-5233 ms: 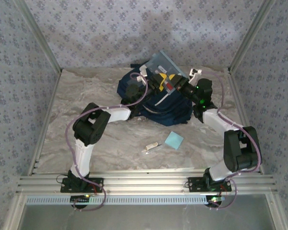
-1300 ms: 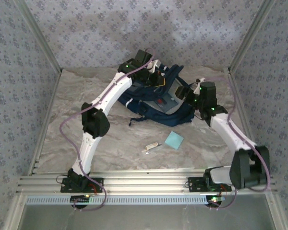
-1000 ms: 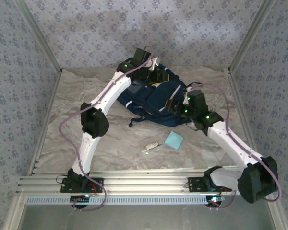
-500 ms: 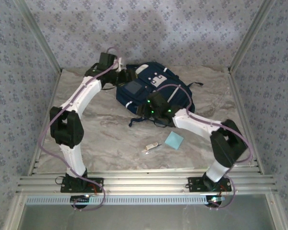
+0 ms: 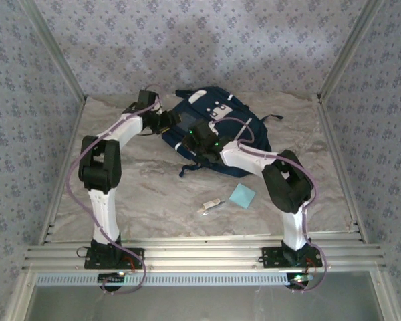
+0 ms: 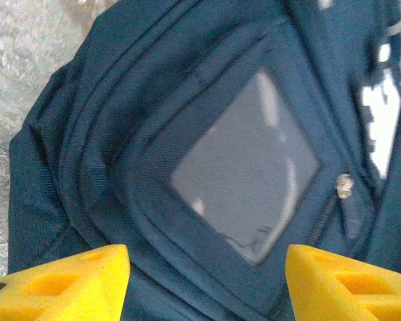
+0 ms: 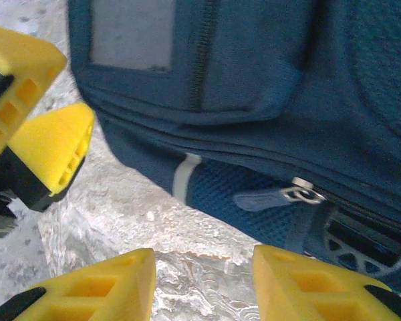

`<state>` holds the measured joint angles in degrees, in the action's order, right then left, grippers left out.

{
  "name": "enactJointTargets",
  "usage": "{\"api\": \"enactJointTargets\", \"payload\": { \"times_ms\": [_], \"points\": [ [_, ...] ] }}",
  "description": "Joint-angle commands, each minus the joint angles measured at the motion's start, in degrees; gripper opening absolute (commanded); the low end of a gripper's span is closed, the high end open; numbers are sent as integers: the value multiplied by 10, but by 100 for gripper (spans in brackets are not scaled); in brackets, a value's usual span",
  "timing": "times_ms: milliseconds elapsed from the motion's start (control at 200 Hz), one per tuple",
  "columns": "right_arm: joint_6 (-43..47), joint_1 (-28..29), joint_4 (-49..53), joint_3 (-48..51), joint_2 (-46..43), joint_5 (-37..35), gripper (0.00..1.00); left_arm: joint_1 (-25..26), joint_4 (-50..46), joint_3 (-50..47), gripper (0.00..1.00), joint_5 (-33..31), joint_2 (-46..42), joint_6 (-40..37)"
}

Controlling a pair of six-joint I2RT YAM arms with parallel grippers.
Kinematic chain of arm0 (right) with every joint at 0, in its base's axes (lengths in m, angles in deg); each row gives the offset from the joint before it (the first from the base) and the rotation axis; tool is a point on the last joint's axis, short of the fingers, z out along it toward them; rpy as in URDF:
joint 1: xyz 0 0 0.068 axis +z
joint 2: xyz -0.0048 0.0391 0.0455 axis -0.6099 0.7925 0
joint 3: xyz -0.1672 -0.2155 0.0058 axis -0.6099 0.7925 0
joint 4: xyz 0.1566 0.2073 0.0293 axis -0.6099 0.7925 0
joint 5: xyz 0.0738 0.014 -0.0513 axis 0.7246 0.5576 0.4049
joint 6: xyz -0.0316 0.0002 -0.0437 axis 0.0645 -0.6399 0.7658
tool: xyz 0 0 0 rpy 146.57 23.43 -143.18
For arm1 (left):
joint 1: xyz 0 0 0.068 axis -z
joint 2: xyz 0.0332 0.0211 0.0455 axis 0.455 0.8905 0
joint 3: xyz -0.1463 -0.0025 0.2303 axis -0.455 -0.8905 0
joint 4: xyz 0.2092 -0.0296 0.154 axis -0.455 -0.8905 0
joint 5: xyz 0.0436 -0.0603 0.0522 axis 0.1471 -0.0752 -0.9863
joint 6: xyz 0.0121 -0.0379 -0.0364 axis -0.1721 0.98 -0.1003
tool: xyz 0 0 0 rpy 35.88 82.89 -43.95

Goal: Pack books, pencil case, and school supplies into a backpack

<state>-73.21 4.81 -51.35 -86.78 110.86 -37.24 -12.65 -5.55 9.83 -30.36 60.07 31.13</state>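
One backpack [image 5: 220,124] on the marble table [image 5: 140,187], lying flat at the far middle, navy with white patches showing on top. Two arms are on it, both reaching to its left side.

The left gripper [image 5: 164,121] sits at the bag's left edge. From the left wrist camera its two yellow fingers [image 6: 60,284] stand wide apart with nothing between them, hanging over the bag's one grey square patch [image 6: 244,177]. One metal zipper pull [image 6: 345,187] lies just right of that patch, with a white patch [image 6: 381,120] beyond it.

The right gripper [image 5: 189,140] is at the near-left edge of the bag, close beside the left one. In the right wrist view its own two fingers [image 7: 93,287] are apart as well, clamped on nothing, with bare marble and the bag's lower seam beneath them. Count four yellow fingers in that view: the left gripper's pair [image 7: 50,144] comes in from the left side, just off the bag's corner. One short white stripe [image 7: 184,177] marks the seam, and one zipper pull with a blue tab [image 7: 301,194] lies to its right.

Out on the table, two loose supplies, well apart from the bag: one light-blue square pad [image 5: 242,195] and, just left of it, one slim white stick [image 5: 212,206]. Neither is touching the other.
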Motion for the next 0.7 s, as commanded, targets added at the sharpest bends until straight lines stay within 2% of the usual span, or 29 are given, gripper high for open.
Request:
{"api": "enactJointTargets", "payload": {
  "times_ms": [0,250,430,695],
  "points": [
    [-84,3,29,-11,8,-35,46,2,28,-5,62,3,14,14],
    [-120,5,65,-58,46,-25,47,2,75,-51,62,23,27,41],
    [-164,7,61,-42,65,-31,47,2,90,-67,62,33,24,45],
    [-174,-19,84,-79,110,-47,46,2,105,-85,62,41,17,49]
  ]
}}
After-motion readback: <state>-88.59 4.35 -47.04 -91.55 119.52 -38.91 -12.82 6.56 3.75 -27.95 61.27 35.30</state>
